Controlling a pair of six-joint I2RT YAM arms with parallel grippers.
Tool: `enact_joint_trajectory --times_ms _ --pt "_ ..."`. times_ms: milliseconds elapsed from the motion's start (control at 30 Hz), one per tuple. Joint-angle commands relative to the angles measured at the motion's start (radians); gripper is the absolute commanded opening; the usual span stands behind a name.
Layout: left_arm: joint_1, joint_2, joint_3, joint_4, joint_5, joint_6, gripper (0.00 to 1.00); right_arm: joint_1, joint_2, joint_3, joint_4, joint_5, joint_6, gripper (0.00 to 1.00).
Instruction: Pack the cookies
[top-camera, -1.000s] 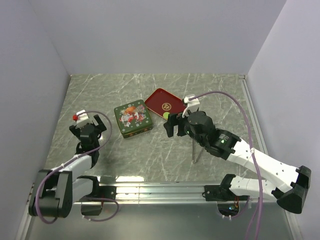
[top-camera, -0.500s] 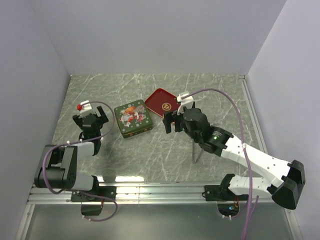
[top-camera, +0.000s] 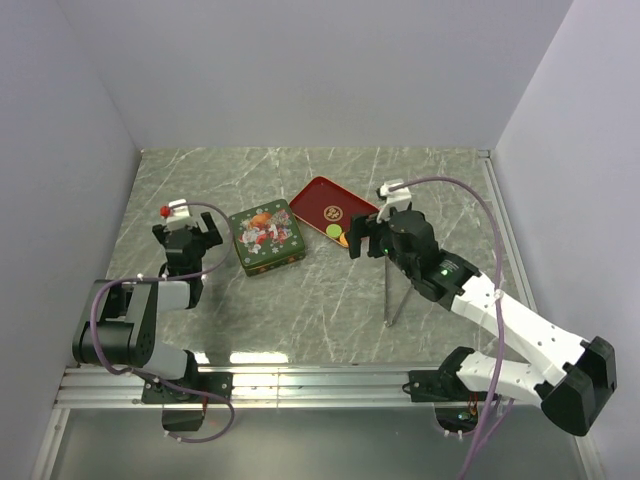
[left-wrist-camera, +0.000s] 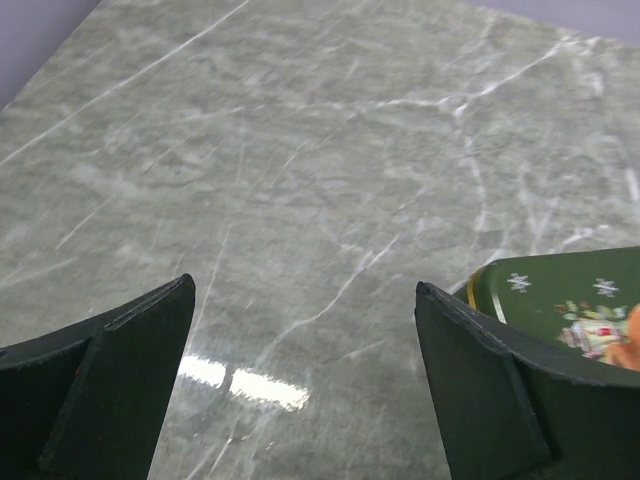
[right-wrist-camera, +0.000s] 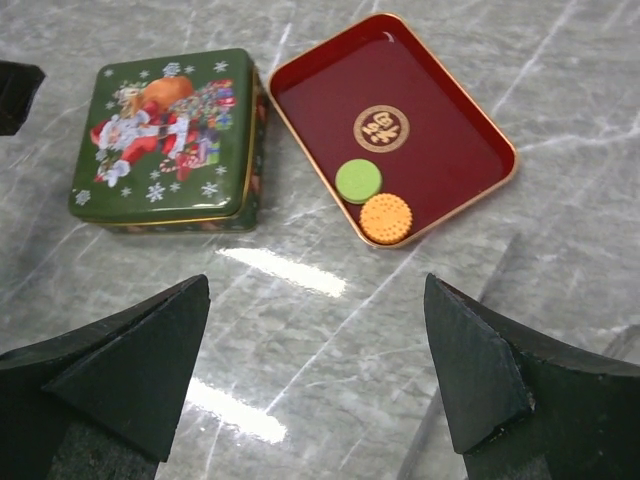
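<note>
Right end effector (right-wrist-camera: 315, 370) hovers wide open, empty | green cookie (right-wrist-camera: 358, 181), orange cookie (right-wrist-camera: 386, 217) side by side at 6 o'clock in red tray (right-wrist-camera: 440, 140) | Christmas tin (right-wrist-camera: 170, 135) at tray's 9 o'clock, apparently closed | left end effector (left-wrist-camera: 305, 380) open, empty | packing barely begun on the desk (right-wrist-camera: 600, 90).

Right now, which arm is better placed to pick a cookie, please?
Likely right: right gripper hovers open by the red tray holding the green cookie and orange cookie; left gripper sits beyond the Christmas tin.
</note>
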Motion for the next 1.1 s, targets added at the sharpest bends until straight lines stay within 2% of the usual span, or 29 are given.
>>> enact_joint_trajectory --times_ms 0,67,100,167,200,267,300,367,433,500,600,633,733,967,1067 --pt "0.005 -0.006 -0.009 0.119 0.089 0.038 0.97 -0.035 -0.063 -0.028 0.053 -0.034 0.009 0.95" --pt "0.02 -0.014 -0.034 0.19 0.129 0.039 0.98 -0.043 -0.075 -0.044 0.065 -0.045 0.018 0.96" --pt "0.041 -0.011 -0.081 0.233 0.204 0.038 0.99 -0.046 -0.086 -0.049 0.069 -0.047 0.027 0.97" --pt "0.041 0.032 -0.133 0.404 0.191 0.032 0.99 -0.051 -0.092 -0.058 0.069 -0.053 0.041 0.98" --pt "0.041 -0.007 -0.1 0.268 0.189 0.027 0.99 -0.052 -0.095 -0.058 0.067 -0.053 0.053 0.98" --pt "0.041 0.014 -0.126 0.38 0.183 0.035 0.99 -0.052 -0.094 -0.049 0.05 -0.064 0.052 0.98" --pt "0.041 -0.004 -0.108 0.286 0.186 0.03 0.99 -0.054 -0.086 -0.04 0.038 -0.071 0.046 0.98" --pt "0.041 0.018 -0.121 0.365 0.183 0.032 0.99 -0.064 -0.071 -0.008 0.014 -0.093 0.047 0.98" --pt "0.041 -0.001 -0.109 0.31 0.188 0.03 0.99 -0.075 -0.05 0.015 0.003 -0.149 0.041 0.98" --pt "0.041 0.012 -0.117 0.339 0.186 0.032 0.99 -0.089 -0.028 0.053 -0.014 -0.18 0.029 0.99" --pt "0.041 0.008 -0.114 0.317 0.188 0.032 1.0 -0.112 -0.005 0.072 -0.011 -0.125 0.026 0.99" --pt "0.041 0.005 -0.114 0.314 0.186 0.03 0.99 -0.12 0.0 0.07 -0.005 -0.06 0.029 1.0" --pt "0.041 0.003 -0.112 0.311 0.188 0.03 0.99 -0.16 -0.002 0.025 0.065 0.049 0.041 1.0" --pt "0.041 0.006 -0.112 0.311 0.186 0.03 0.99 -0.258 -0.109 -0.25 0.438 0.08 0.003 1.0" --pt "0.041 0.006 -0.114 0.313 0.186 0.032 0.99 -0.31 -0.132 -0.348 0.539 0.103 0.003 1.0"
